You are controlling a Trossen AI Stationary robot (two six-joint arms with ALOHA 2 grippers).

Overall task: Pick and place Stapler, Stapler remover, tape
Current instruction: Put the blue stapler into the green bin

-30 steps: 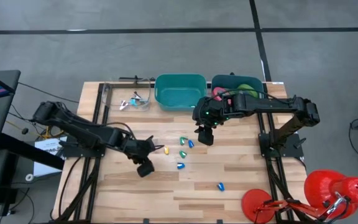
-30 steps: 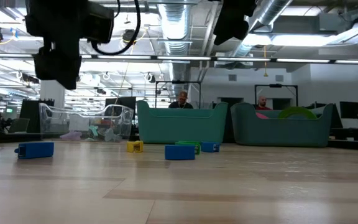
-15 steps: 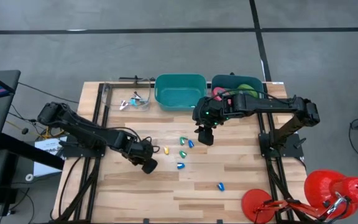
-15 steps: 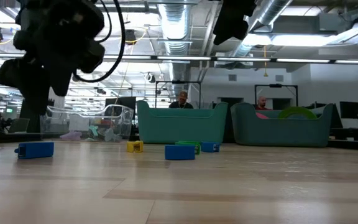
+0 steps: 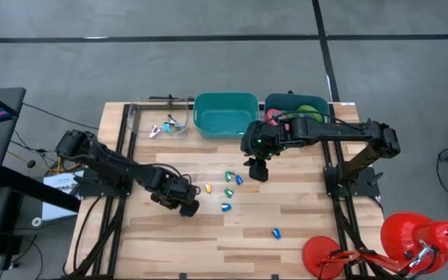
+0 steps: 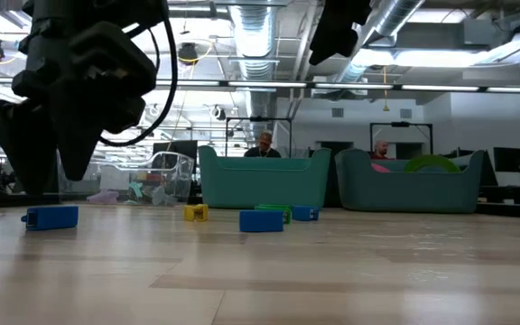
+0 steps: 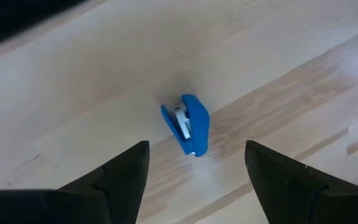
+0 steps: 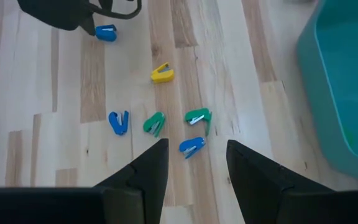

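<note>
The left gripper [image 7: 194, 168] hangs open-jawed over a lone blue staple remover [image 7: 188, 124] at frame centre, apparently aligning to grasp, while the right gripper [image 8: 194, 162] waits open above the scattered removers.

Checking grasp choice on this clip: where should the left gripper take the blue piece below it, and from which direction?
Grip the blue stapler remover across its narrow sides, from straight above. It lies flat and alone on the table, between the left gripper's open fingers, so probably only a descent is needed.
</note>
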